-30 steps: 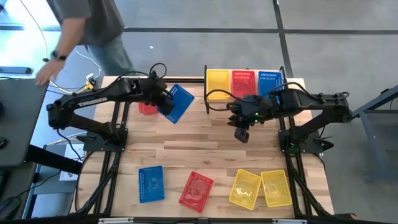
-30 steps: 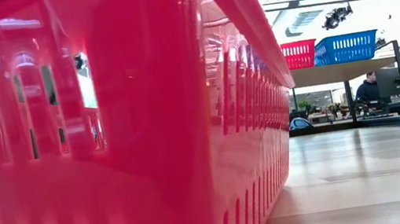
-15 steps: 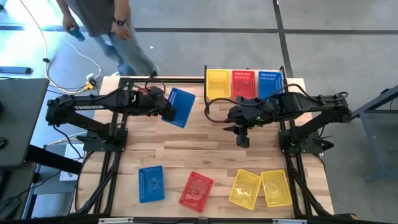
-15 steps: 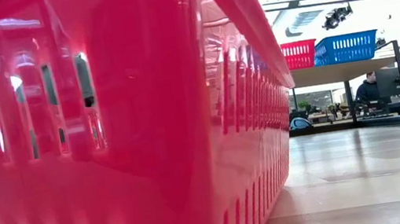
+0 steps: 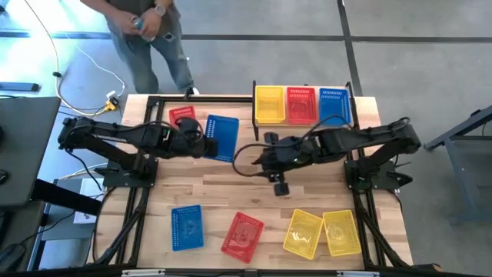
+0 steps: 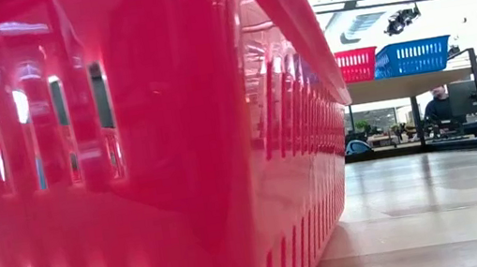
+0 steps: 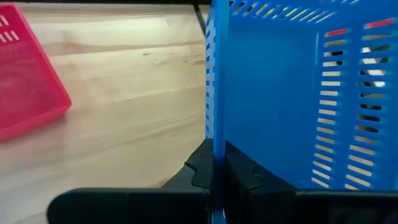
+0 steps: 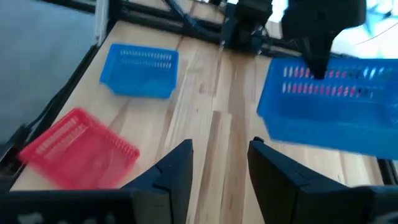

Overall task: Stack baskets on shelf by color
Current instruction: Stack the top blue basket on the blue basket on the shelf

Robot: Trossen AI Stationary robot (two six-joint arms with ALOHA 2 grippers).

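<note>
The left gripper pinches the rim of a blue basket, held well above the table; the right gripper, fingers spread and empty, faces it from close on the right.

Table: light wooden plank top, black frame along its far edge.
Person: stands on the floor beyond the table's far left corner, hands together.
Cables: white, trail over the floor left of the table's far corner.
Second person: seated, far behind the table.
</note>
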